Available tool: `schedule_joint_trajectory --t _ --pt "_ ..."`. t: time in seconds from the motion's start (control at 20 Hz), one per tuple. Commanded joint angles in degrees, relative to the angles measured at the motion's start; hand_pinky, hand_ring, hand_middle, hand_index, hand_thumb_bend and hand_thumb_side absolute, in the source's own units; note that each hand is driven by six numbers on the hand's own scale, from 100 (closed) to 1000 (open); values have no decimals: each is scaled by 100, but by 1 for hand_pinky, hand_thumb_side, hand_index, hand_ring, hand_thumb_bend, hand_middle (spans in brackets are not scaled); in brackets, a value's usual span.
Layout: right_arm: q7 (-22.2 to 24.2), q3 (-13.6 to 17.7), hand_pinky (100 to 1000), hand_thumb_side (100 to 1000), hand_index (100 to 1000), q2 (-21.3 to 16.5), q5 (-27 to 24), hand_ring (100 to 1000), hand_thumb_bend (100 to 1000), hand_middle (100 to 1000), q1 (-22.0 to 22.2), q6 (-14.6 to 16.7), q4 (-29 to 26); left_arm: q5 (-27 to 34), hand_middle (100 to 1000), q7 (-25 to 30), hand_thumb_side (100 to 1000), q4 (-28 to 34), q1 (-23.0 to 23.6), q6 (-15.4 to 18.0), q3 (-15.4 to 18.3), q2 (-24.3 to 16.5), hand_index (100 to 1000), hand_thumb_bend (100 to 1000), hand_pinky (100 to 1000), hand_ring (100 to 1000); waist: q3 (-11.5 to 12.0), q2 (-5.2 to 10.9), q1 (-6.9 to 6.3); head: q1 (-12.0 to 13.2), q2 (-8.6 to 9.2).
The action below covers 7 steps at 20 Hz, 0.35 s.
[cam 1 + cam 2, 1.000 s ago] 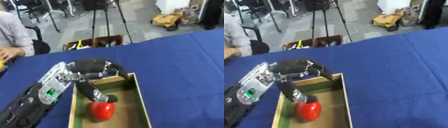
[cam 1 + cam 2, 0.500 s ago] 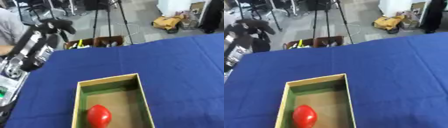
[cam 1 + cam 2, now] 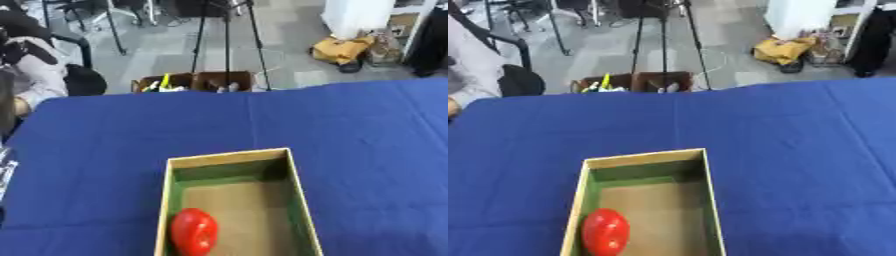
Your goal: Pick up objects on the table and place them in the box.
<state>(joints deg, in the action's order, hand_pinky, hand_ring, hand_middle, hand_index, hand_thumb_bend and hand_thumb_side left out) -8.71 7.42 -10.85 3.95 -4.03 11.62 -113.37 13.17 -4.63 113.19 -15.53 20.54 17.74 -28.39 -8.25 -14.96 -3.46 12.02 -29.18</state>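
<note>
A red object (image 3: pixel 193 232), rounded and a little longer than wide, lies inside the box (image 3: pixel 296 190). It is on the brown floor of the box, in the near left part, and it touches or almost touches the left wall. What kind of object it is cannot be told; only the red colour and a smooth shine on it are visible. Nothing holds it and nothing touches it from above.

The box is open at the top, with pale wooden walls that are green on the inner side. It stands on the counter (image 3: pixel 367 150), near the lower edge of both views, and its near end is cut off by the picture edge. The rest of the box floor, to the right of the red object and behind it, is bare.

The counter is covered with a blue cloth.

At the left edge of the left eye view a small piece of dark and grey machine part (image 3: pixel 4 165) is seen, probably the left arm, and dark fingers of the left hand show above it. The left hand appears only in part, and the right hand in neither view, so it cannot be said whether they are open or closed, or whether they hold something.

Beyond the far edge of the counter, on the floor, there is a low brown crate (image 3: pixel 632 82) with small things in it, and the thin legs of a tripod (image 3: pixel 662 30) stand behind it.
</note>
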Motion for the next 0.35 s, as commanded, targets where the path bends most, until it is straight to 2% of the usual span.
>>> schedule_joint_trajectory --t 0.05,0.25,0.35 --pt "-47 51 291 738 590 -75 -115 419 198 375 -31 116 -122 343 627 180 1000 139 86 -32 192 153 874 100 484 663 40 64 53 -4 -35" --pt "-52 70 298 757 597 -105 -239 428 187 384 -49 238 -122 518 640 607 1000 140 154 -36 309 536 882 100 500 681 107 76 116 -5 -54" --pt "-61 93 303 771 602 -118 -309 435 177 391 -55 295 -122 522 644 762 959 140 118 -131 412 784 880 177 499 683 148 85 146 -104 -54"
